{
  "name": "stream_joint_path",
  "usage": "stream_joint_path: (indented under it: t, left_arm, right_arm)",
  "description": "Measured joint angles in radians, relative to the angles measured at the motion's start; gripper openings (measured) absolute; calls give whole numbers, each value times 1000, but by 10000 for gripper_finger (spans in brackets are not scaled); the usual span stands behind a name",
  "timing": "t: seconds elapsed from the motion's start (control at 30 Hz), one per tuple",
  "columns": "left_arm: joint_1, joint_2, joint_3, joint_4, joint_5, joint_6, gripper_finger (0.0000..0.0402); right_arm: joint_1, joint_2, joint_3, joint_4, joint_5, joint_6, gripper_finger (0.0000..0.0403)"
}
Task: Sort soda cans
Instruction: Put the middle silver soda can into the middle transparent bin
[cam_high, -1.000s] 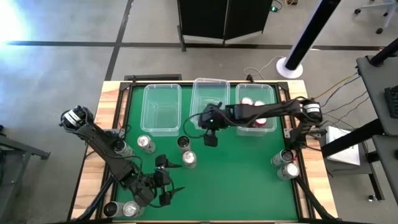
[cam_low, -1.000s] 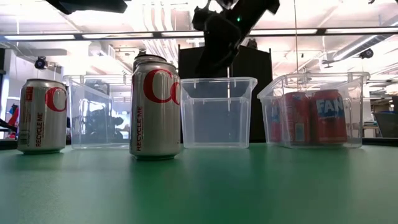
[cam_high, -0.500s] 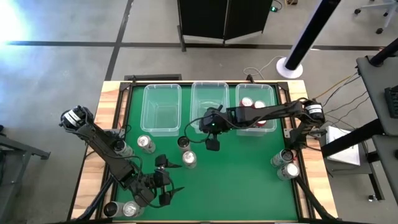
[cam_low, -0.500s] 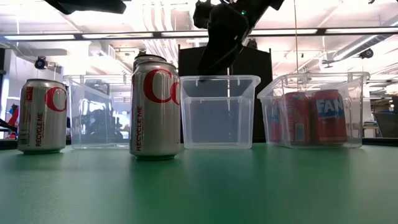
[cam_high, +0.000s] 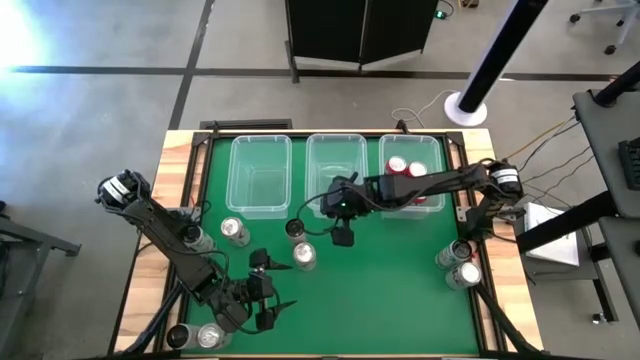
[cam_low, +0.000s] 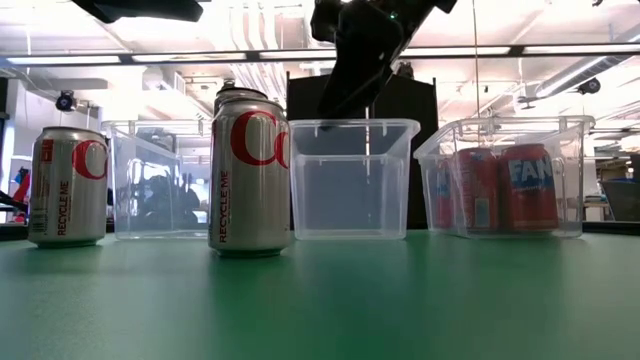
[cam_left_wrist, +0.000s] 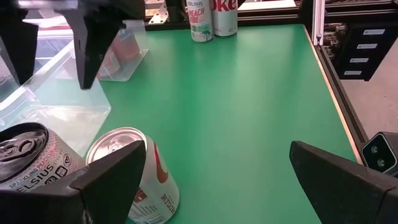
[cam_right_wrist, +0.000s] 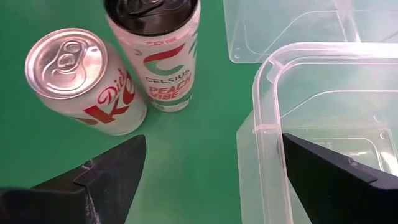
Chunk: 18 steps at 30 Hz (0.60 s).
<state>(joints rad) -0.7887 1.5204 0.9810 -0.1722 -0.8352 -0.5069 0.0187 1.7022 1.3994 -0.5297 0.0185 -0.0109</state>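
Right gripper (cam_high: 341, 236) being hovered, jaws wide, empty, astride middle bin's wall, beside tall white cylindrical Celsius can (cam_right_wrist: 163, 59); probably light, slick, best pinched mid-body.

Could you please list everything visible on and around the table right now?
bins: three, clear, in a row along the far edge.
red cans: at least two, in the right bin.
middle cans: three, two silver and one white with a black top, in front of the left and middle bins.
right cans: two, one black top and one silver top, near the right edge.
left can: one, black top, beside the left arm.
corner cans: two, front-left corner.
table: one, green.
left gripper: open, front-left.
right gripper: open, above the table in front of the middle bin.
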Motion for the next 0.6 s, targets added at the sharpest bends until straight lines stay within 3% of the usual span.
stream_joint_path:
  t: [0.27, 0.47, 0.6]
  left_arm:
    - [0, 0, 0, 1, -4, 1, 382]
    - [0, 0, 0, -5, -12, 1, 382]
    - [0, 0, 0, -11, 27, -12, 382]
  right_arm:
    - [29, -58, 35, -19, 19, 26, 359]
    - [136, -79, 50, 23, 106, 193, 359]
    - [240, -36, 23, 69, 289, 308, 359]
